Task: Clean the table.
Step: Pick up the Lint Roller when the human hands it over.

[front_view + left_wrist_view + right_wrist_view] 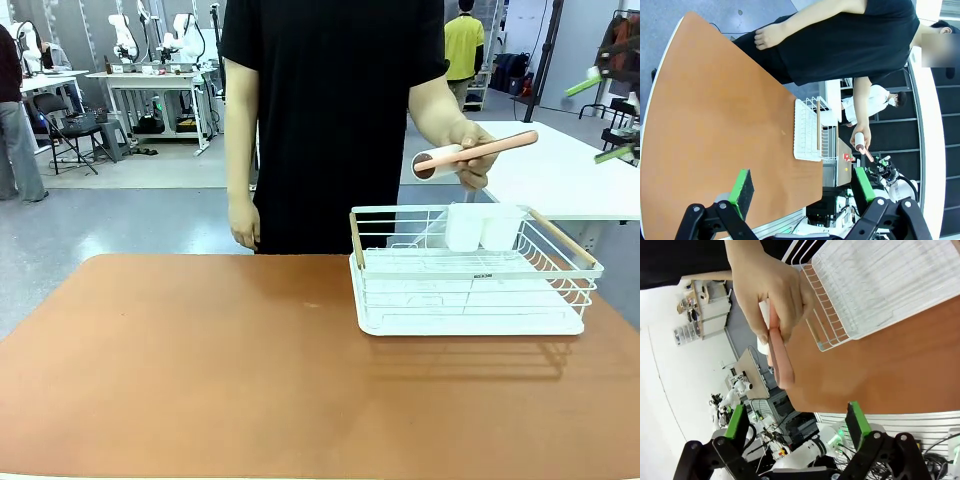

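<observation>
Bench [200, 380] surface is reddish-brown and matte with rounded corners; it fills the lower half of the front view, bare toward the robot's left. The person [330, 120], in a black shirt, stands at the far edge with one arm hanging down and the other raised. The white wire rack [470, 290], with wooden side rails, sits on the bench toward the robot's right, with two white cups [482, 226] at its far side. The robot's left hand [802, 189] faces across the bench toward the rack, green pads apart, nothing between them. The right hand [795, 422] is likewise spread wide and unloaded, aimed at the person's hand [770, 290], which grips a pink-handled lint roller [505, 144] above the rack's far right corner. The roller head is partly covered by the person's fingers, and the right wrist view cuts the rack off at the frame edge. Grey floor and a white table [570, 180] lie behind.
</observation>
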Robot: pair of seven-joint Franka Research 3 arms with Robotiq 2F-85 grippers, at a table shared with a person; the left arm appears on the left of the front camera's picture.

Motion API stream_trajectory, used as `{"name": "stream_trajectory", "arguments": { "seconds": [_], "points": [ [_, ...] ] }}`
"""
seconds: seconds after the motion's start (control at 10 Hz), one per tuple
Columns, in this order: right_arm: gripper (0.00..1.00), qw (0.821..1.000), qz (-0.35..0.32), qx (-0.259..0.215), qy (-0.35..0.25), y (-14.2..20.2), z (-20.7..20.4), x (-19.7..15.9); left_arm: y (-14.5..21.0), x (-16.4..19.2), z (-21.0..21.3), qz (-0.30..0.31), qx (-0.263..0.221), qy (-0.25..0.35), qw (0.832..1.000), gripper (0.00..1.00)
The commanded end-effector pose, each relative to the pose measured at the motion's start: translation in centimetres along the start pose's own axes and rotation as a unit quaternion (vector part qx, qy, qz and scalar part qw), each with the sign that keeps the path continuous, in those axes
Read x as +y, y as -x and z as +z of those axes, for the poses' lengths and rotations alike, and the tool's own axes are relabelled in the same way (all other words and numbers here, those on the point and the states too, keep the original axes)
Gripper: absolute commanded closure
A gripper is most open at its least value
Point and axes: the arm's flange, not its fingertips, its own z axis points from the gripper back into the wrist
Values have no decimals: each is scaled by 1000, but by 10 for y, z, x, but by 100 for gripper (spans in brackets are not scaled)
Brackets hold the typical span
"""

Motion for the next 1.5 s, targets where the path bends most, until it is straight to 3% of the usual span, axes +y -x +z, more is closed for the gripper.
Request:
{"name": "stream_trajectory", "arguments": {
  "seconds": [0.0, 0.6, 1.1, 1.2, 1.4],
  "points": [
    [0, 999, -24, -18, -22, 0, -23, 9, 2, 0, 2, -10, -5, 14, 1000, 0],
    [0, 998, -24, -36, -36, 0, -76, 7, 2, 0, 2, -10, -5, 14, 1000, 0],
    [0, 998, -23, -38, -52, -8, -87, 4, 2, 0, 2, -10, -5, 14, 1000, 0],
    [2, 997, -20, -44, -54, -9, -87, 3, 2, 0, 2, -10, -5, 14, 1000, 0],
    [22, 998, -12, -46, -51, -9, -87, 3, 2, 0, 2, -10, -5, 14, 1000, 0]
  ]
}}
